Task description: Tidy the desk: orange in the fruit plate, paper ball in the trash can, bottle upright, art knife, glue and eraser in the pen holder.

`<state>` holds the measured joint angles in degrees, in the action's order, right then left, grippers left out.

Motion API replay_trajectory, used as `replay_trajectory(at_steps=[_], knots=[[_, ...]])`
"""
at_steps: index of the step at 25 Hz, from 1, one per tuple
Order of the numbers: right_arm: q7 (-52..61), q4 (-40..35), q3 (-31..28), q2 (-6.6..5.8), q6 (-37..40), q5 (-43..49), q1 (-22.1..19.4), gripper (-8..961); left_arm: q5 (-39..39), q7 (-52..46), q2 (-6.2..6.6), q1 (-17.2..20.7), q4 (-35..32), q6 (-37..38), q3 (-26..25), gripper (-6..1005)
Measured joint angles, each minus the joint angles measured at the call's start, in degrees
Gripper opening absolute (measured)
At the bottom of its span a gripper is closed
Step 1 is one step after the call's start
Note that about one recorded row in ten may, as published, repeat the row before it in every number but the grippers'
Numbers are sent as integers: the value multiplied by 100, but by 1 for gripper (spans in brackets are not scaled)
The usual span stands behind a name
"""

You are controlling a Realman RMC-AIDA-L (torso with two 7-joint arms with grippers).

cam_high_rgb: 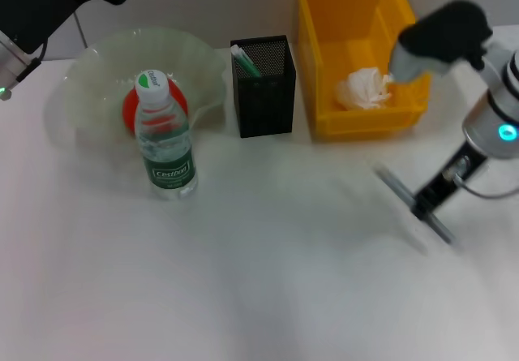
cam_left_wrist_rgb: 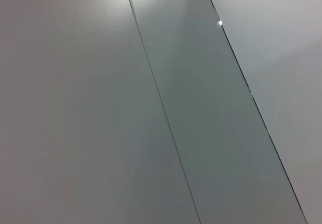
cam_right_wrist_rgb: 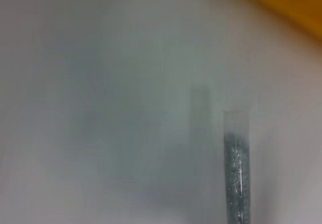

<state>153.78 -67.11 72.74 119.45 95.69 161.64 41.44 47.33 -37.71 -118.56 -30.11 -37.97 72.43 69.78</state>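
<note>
One bottle [cam_high_rgb: 165,138], one orange [cam_high_rgb: 134,109], one paper ball [cam_high_rgb: 363,88], seemingly one art knife [cam_high_rgb: 415,205].

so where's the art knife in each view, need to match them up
Head view: the art knife is at the right gripper, over the table at right, in front of the yellow bin.
Left wrist view: not in it.
Right wrist view: a grey strip low in the picture, probably the knife.
Shared landmark: the yellow bin shows in the head and right wrist views.
</note>
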Motion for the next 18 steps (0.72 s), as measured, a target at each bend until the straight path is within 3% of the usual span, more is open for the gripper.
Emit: replay_trajectory(at_steps=[6, 11, 14, 18], knots=[[-131, -1625, 379, -2, -577, -701, -603, 133, 24, 0, 0, -1, 0, -1, 0, 704], [-565, -2466, 523, 0, -1162, -1349, -1046, 131, 23, 0, 0, -3, 0, -1, 0, 704], [-757, -2655, 527, 1, -1458, -1629, -1197, 131, 24, 0, -7, -3, 1, -1, 0, 704], [-1497, -2646, 534, 1, -2407, -2330, -1519, 129, 27, 0, -9, -11, 21, -6, 0, 704]])
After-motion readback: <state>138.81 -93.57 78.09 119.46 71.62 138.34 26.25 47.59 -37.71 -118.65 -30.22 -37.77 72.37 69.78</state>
